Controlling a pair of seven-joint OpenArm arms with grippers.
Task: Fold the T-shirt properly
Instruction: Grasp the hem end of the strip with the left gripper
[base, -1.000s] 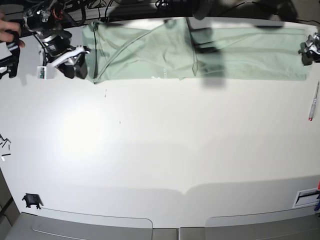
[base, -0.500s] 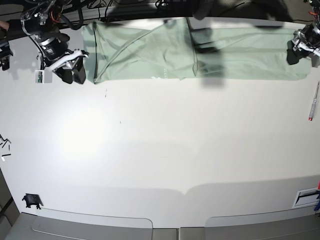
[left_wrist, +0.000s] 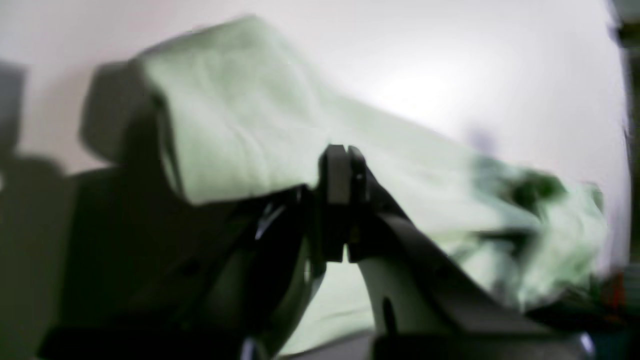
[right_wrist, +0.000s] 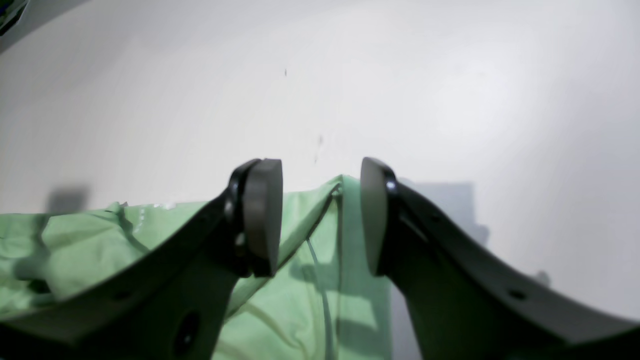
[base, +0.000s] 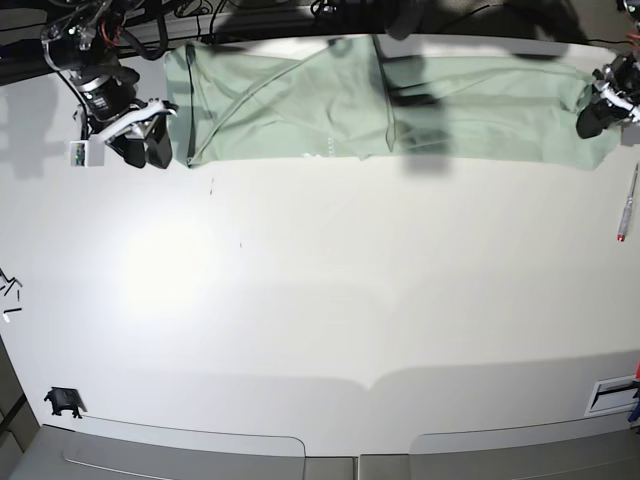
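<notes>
The T-shirt (base: 330, 105) is a pale sage-green strip lying along the table's far edge. My left gripper (base: 598, 112) is at the shirt's right end. In the left wrist view the left gripper (left_wrist: 341, 220) has its jaws pressed together at the cloth (left_wrist: 235, 115), which rises in a raised fold behind them. My right gripper (base: 145, 138) is open just off the shirt's left end. In the right wrist view the right gripper (right_wrist: 320, 215) has its jaws spread, with the shirt's corner (right_wrist: 330, 280) showing between them.
A red and white pen (base: 627, 205) lies near the right edge. A white piece is part of the right gripper. A small black object (base: 63, 402) is at the front left, and a white slot (base: 610, 395) at the front right.
My left gripper moved in onto the shirt's right end, and that end now looks bunched and raised. My right gripper shifted slightly left and toward the front. A hand at far left has gone.
</notes>
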